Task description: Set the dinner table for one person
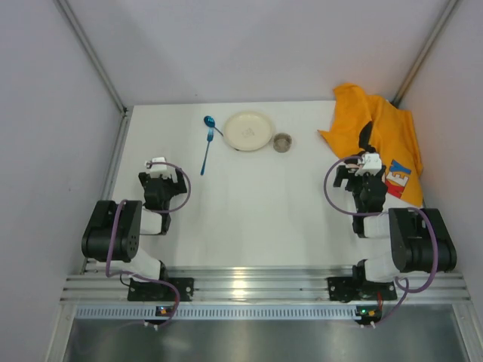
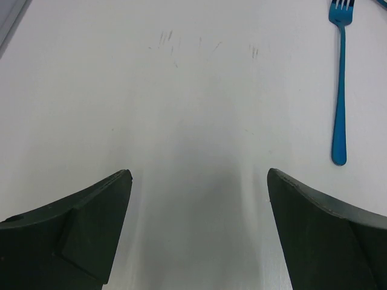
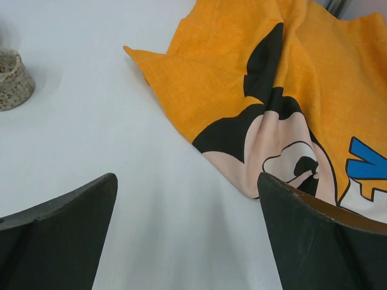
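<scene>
Top external view: the left gripper hangs low over the white bench with its jaws spread as wide as they go. It's holding nothing and touching nothing, and the left wrist view shows only bare surface between the fingers. The bench lies flat, long side running left to right in front of both arms. Toward the far edge there's a blue fork, tines pointing away from the arms, with a blue spoon just by the tines. Next comes a cream plate, then a small speckled cup just beside it. The right gripper is wide open and empty too, at the edge of the crumpled orange Mickey Mouse cloth in the far right corner.
</scene>
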Robot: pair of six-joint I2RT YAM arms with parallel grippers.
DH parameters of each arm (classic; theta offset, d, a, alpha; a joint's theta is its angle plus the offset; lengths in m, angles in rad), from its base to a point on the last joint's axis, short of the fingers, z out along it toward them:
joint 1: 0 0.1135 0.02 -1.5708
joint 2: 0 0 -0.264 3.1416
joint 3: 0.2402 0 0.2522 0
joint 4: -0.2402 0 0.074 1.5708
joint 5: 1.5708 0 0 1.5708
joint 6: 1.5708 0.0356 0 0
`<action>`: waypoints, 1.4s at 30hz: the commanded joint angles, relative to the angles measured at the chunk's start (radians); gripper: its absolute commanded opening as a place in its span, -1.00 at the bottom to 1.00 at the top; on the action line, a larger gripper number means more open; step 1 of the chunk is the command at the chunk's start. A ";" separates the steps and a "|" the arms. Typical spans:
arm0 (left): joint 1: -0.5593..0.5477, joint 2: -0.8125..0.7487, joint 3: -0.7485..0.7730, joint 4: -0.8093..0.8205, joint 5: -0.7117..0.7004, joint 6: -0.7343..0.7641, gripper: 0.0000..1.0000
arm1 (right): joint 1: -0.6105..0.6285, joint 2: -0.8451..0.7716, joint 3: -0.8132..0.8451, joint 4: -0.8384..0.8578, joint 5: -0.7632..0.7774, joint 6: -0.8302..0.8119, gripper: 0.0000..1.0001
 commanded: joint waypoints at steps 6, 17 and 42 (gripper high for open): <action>-0.001 0.000 0.008 0.095 0.014 -0.005 0.98 | 0.004 0.002 0.015 0.054 -0.017 0.007 1.00; -0.032 -0.131 0.278 -0.396 -0.093 0.009 0.98 | 0.104 -0.182 0.450 -0.643 0.222 0.027 0.99; -0.199 -0.291 0.781 -1.347 0.186 -0.432 0.98 | 0.007 0.746 1.819 -1.830 -0.086 0.532 0.96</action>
